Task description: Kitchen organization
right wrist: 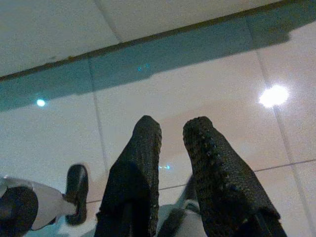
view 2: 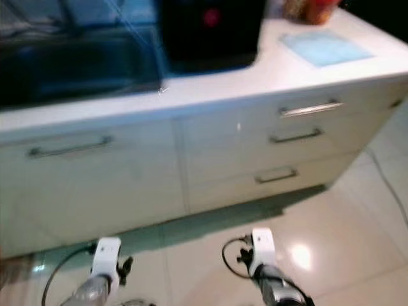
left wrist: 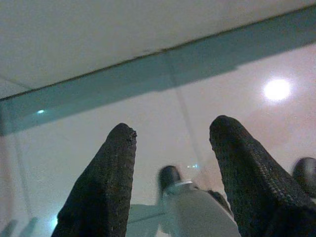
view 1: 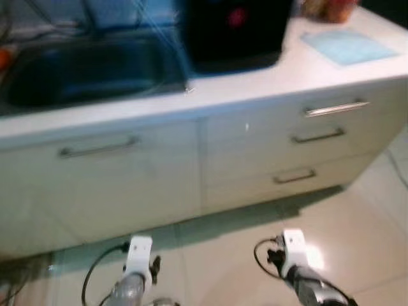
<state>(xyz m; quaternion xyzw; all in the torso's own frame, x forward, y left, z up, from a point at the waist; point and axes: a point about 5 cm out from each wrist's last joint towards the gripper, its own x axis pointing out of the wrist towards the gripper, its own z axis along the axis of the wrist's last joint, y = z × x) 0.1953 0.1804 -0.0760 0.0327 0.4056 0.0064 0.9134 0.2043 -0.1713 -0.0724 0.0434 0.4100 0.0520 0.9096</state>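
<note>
Facing white counter [view 1: 331, 80] | sink [view 1: 83, 70] | tiled floor [view 1: 357, 223] | left end effector [left wrist: 170, 143] spread | right end effector [right wrist: 173, 143] slightly parted

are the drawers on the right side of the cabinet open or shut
Shut. All three drawers sit flush with the cabinet front, no gap showing at their edges; the picture is somewhat blurred.

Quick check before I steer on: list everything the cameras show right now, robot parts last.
Countertop: one, white, across the top of the head views.
Sink: one, dark, left part of the countertop.
Black appliance: one, red light on it, right of the sink.
Mat: one, pale blue, far right of the countertop.
Drawer handles: three, metal, stacked on the right.
Cabinet handle: one, metal, under the sink.
Floor: glossy pale tiles.
Left hand: fingers apart, high over the floor.
Right hand: fingers slightly apart, high over the floor.
</note>
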